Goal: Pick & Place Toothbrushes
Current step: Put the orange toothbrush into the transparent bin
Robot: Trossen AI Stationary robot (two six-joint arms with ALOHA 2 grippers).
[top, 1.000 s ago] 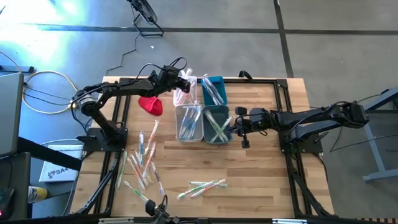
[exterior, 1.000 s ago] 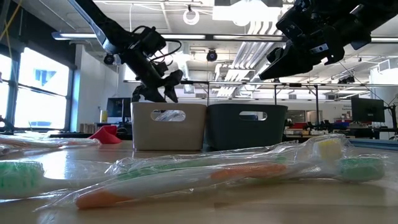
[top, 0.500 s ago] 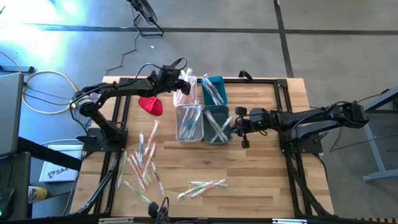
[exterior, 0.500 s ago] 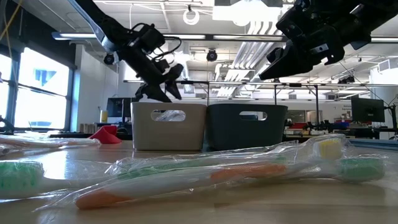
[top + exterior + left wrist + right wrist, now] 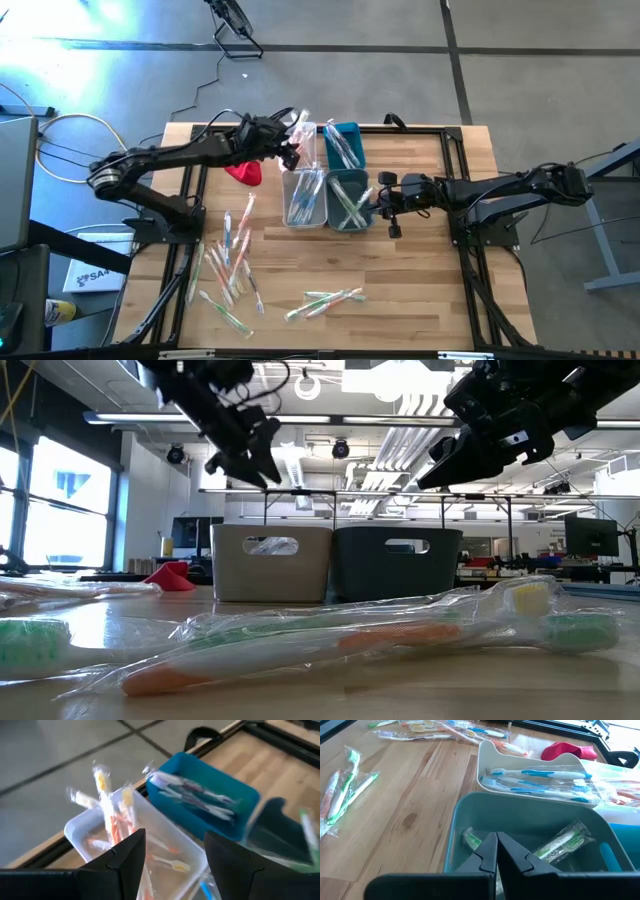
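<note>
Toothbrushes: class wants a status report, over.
Left tool open, empty, above white bin. Right tool shut, over dark teal bin. Loose toothbrushes remain on table. Nothing blocking.

The table (image 5: 420, 260) is pale wood with a visible grain and a smooth, faintly shiny finish, framed by black metal rails (image 5: 470, 270). The toothbrushes (image 5: 230, 265) are plastic, each sealed in a clear, crinkled, glossy wrapper that catches the light. The bins are smooth moulded plastic: a white one (image 5: 165, 840) looks slightly translucent, a bright blue one (image 5: 230, 795) glossy, a dull teal one (image 5: 520, 820) matt. A red cloth (image 5: 243, 170) lies soft and folded. Both arms' fingers (image 5: 125, 857) are matt dark plastic. The floor (image 5: 400, 60) is grey, polished concrete.
</note>
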